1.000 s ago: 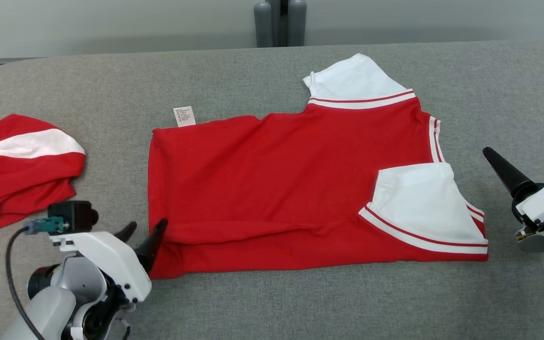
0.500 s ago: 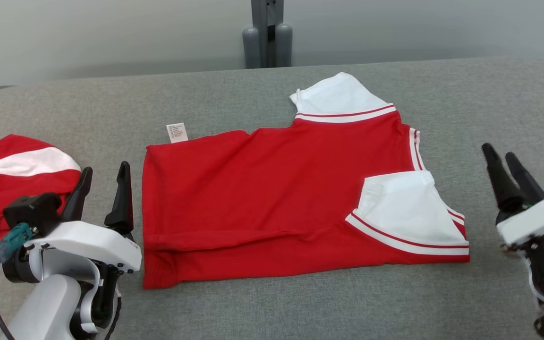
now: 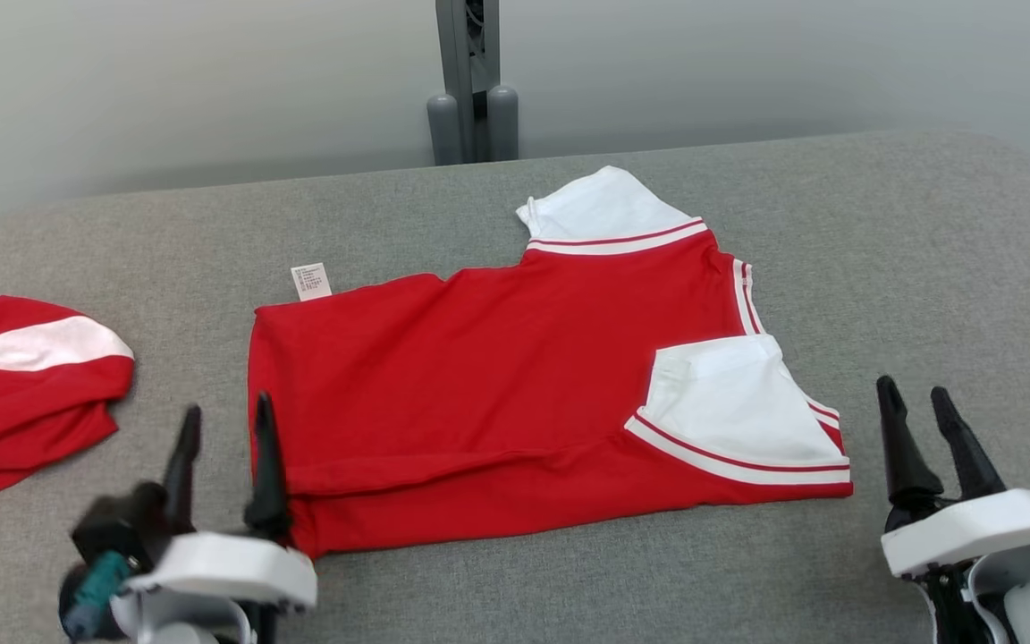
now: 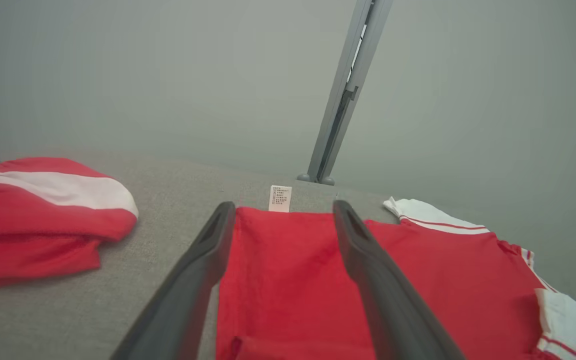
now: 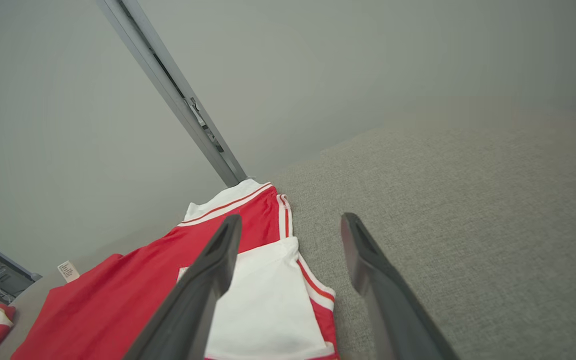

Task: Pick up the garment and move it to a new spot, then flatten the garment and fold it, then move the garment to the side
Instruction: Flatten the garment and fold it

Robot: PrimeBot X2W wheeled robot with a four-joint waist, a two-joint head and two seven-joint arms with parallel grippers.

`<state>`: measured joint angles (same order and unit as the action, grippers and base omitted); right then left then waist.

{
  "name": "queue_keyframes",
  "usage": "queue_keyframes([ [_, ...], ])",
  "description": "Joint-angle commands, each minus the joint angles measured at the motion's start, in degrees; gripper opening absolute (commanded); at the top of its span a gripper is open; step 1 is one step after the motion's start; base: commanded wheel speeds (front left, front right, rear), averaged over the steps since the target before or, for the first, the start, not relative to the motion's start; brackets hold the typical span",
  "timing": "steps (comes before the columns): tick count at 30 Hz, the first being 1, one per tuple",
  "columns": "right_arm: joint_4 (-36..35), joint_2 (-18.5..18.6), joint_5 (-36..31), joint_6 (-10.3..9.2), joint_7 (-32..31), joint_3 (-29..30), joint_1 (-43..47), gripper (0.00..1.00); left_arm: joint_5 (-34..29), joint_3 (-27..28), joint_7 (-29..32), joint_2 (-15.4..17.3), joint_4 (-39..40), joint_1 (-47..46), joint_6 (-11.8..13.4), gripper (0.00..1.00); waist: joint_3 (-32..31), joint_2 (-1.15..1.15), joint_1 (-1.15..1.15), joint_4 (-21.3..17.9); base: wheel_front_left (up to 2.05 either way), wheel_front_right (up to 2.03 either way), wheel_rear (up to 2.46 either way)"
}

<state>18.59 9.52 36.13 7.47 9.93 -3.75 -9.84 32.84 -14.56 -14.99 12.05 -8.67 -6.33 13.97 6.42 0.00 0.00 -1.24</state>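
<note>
Both the left gripper and the right gripper stand spread and empty, near the front corners of the red jersey shirt with white sleeves. It lies part-folded on the middle of the grey cloth-covered table. Better to pinch both corners together and lift evenly.

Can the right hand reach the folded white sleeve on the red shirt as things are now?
Probably yes. The right hand is open and empty, just right of the red shirt; only bare grey table lies between it and the white sleeve.
</note>
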Motion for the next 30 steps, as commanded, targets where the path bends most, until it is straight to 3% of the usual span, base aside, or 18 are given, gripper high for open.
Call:
queue_keyframes([
  [1, 1.2, -0.3, -0.4, 0.05, 0.9, -0.1, 0.6, 1.00, -2.4, 0.5, -0.1, -1.2, -1.0, 2.3, -1.0, 1.00, -0.3, 0.00, 0.00, -0.2, 0.00, 0.00, 0.00],
  [6, 3.8, -0.7, -1.0, 0.05, 1.8, -1.0, 0.1, 1.00, -5.9, 2.9, -0.1, -4.3, -3.8, 4.6, -3.2, 1.00, -0.6, 0.00, 0.00, 0.2, 0.00, 0.00, 0.00],
  [14, 8.0, -0.7, -0.6, 0.04, 0.3, 0.2, -0.7, 1.00, -9.1, 2.3, -0.1, -5.8, -10.1, 5.3, -5.6, 1.00, -1.4, 0.00, 0.00, 1.6, 0.00, 0.00, 0.00],
  [30, 13.8, -1.5, -1.0, 0.05, 0.2, -0.2, -2.8, 1.00, -6.3, -0.9, 5.1, -6.8, -18.4, 2.6, -8.5, 1.00, -1.0, 0.00, 0.00, 2.9, 0.00, 0.00, 0.00],
])
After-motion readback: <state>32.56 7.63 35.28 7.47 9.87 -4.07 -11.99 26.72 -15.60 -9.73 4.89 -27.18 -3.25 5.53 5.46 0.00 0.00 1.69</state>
